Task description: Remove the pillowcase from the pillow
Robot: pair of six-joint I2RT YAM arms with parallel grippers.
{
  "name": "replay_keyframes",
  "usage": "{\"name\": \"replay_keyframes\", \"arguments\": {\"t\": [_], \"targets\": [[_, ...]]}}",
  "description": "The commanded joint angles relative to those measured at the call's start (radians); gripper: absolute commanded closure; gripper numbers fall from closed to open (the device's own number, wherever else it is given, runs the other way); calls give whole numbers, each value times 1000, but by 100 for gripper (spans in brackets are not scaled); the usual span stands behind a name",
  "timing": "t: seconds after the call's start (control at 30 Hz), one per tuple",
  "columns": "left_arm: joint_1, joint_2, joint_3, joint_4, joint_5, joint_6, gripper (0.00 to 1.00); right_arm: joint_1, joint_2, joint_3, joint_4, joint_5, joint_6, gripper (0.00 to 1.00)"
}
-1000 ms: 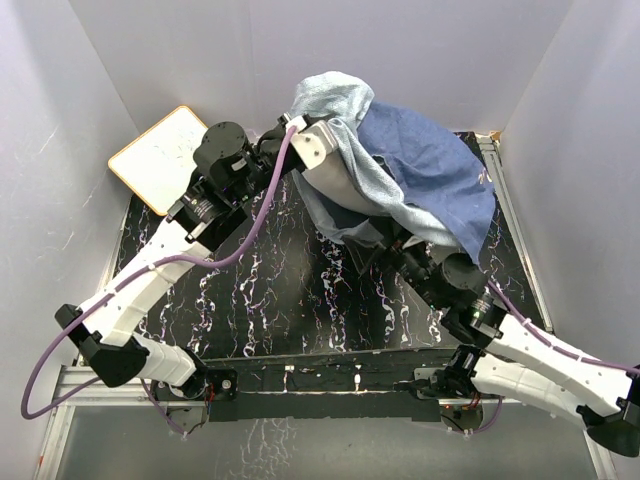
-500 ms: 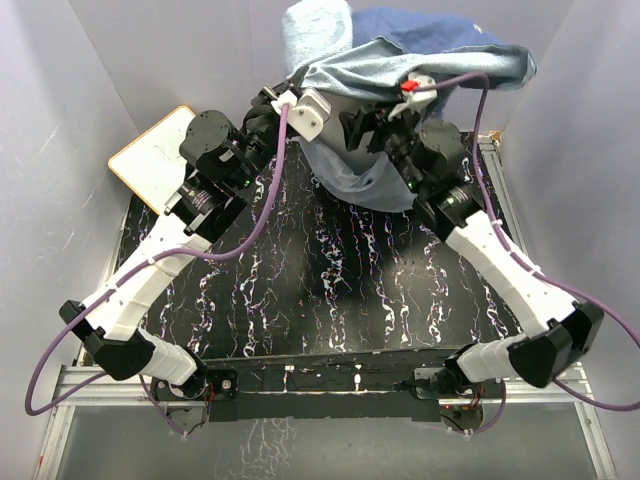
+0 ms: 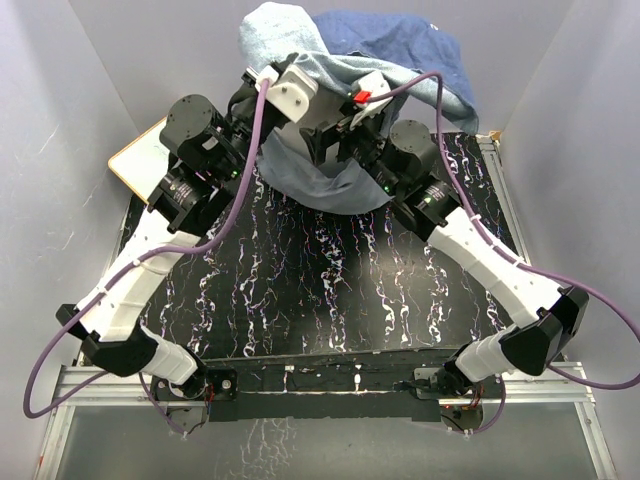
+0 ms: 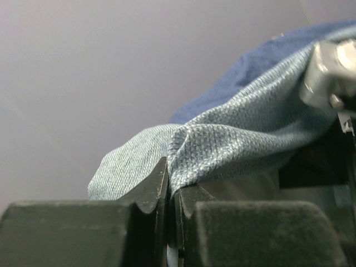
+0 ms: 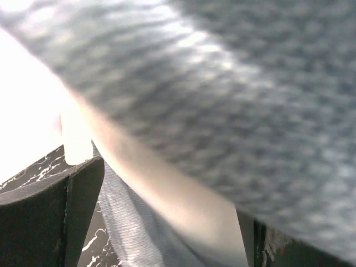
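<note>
The pillowcase [image 3: 400,45] is held up high at the back of the table, navy side on the right, paler grey-blue reverse [image 3: 268,35] on the left, and a fold hanging down [image 3: 320,185]. My left gripper [image 3: 258,78] is shut on its grey-blue edge, which the left wrist view shows pinched between the jaws [image 4: 169,181]. My right gripper [image 3: 330,135] is under the cloth with its jaws wide apart [image 5: 161,222], and cloth [image 5: 233,100] is draped over and between them. The pillow is hidden. A bright white patch [image 5: 22,94] shows in the right wrist view, but I cannot tell what it is.
A flat white board with an orange edge [image 3: 135,160] lies at the back left, partly behind my left arm. The black marbled tabletop [image 3: 320,290] sits between grey walls. A metal rail [image 3: 510,200] runs along the right edge.
My right arm swung up to under the cloth. Both arms then carried the pillowcase higher and to the left.
</note>
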Motion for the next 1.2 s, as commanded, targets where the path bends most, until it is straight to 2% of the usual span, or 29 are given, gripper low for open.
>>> {"name": "replay_keyframes", "arguments": {"t": [0.0, 0.33, 0.67, 0.93, 1.07, 1.17], "targets": [[-6, 23, 165, 31, 26, -30, 100, 28, 7, 36, 156, -50, -157, 2], [-6, 45, 224, -61, 28, -89, 100, 79, 93, 166, 150, -71, -330, 2], [-6, 7, 138, -121, 19, -154, 100, 117, 27, -2, 307, -226, -415, 2], [-6, -5, 148, -132, 42, -154, 100, 109, 73, 21, 338, -212, -565, 2], [-6, -14, 152, -143, 57, -149, 100, 107, 91, 10, 413, -230, -669, 2], [-6, -14, 165, -157, 60, -148, 100, 107, 115, 47, 409, -239, -687, 2]]}}
